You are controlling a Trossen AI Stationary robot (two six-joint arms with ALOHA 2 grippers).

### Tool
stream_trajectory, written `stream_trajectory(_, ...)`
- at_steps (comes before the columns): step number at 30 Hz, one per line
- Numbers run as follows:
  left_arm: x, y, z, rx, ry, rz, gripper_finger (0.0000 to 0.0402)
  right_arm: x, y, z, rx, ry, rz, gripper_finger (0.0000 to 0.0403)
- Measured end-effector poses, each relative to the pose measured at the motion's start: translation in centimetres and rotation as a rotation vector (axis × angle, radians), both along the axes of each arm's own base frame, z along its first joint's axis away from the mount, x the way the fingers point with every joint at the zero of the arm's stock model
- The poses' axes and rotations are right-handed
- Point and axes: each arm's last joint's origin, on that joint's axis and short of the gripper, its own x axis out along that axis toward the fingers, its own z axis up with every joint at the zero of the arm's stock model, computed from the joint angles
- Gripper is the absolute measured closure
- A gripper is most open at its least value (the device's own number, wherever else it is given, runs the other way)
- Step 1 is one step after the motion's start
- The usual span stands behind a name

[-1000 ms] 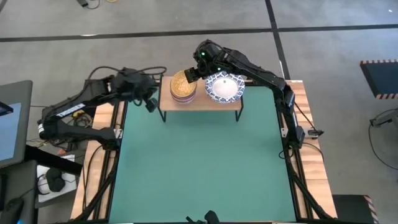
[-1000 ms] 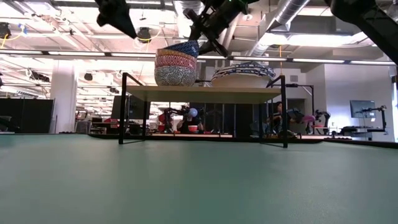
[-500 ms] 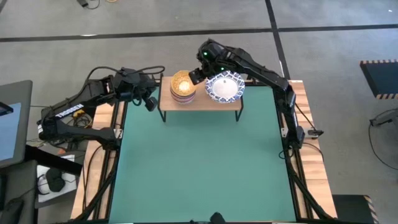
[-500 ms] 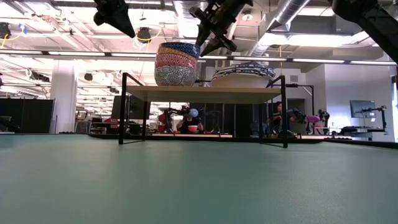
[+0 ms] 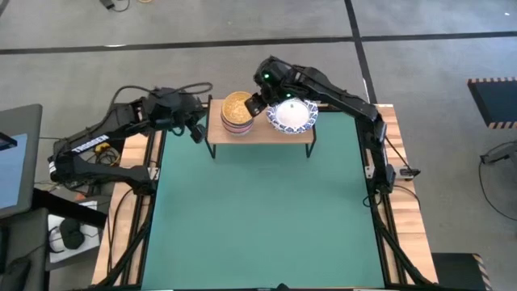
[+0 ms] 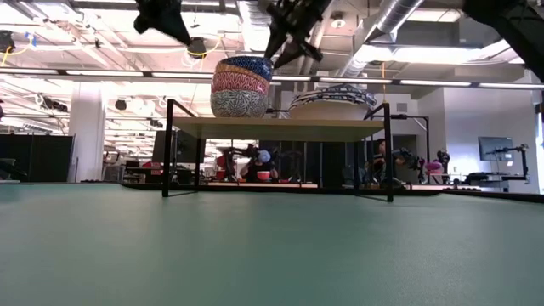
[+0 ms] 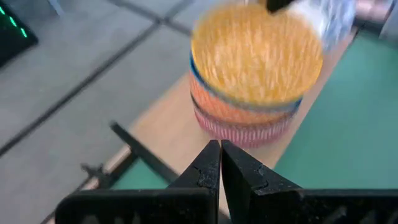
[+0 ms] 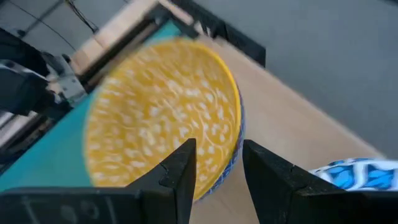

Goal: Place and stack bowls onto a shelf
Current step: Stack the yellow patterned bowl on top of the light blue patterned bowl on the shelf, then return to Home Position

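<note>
The shelf (image 5: 260, 134) (image 6: 280, 128) stands at the far edge of the green mat. On its left half sits a stack of small bowls (image 5: 237, 110) (image 6: 241, 86). The golden yellow bowl (image 8: 161, 118) (image 7: 256, 56) lies on top, nested level. On the right half rest the large white bowls with blue rims (image 5: 292, 115) (image 6: 331, 100). My right gripper (image 5: 257, 102) (image 8: 217, 168) hangs open just above the yellow bowl's rim, between the two stacks, touching nothing. My left gripper (image 5: 196, 131) (image 7: 219, 163) is shut, in the air left of the shelf.
The green mat (image 5: 258, 218) spreads out in front of the shelf toward the near edge. Thin black legs (image 6: 168, 149) carry the board, with open space beneath it. Wooden table borders (image 5: 393, 121) run along both sides.
A second ago the top bowl sat tilted in the small stack with my right gripper at its rim. It has settled level into the stack. My right gripper has come off the rim and risen a little above it.
</note>
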Motion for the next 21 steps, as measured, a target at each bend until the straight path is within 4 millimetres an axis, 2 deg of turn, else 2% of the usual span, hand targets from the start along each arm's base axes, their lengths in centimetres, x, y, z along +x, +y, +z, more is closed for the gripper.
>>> stream_trajectory(5,-1.2,-0.5,1.4,0.046,-0.093,0.004,0.0401,-1.7,1.2,3.1,-0.062,-0.075,0.031,0.0246)
stream_trajectory(12,-2.9,-1.4,2.2,0.056,-0.15,-0.002,0.0401,-4.1,2.8,5.8,-0.143,-0.086,0.059,0.0246)
stream_trajectory(18,-4.5,-2.6,3.3,0.11,-0.3,-0.07,0.0401,-5.1,6.2,8.5,-0.297,-0.152,0.181,0.0246)
stream_trajectory(21,-4.7,-3.1,2.1,0.125,-0.429,-0.156,0.0401,-5.7,7.7,9.4,-0.329,-0.184,0.283,0.0246)
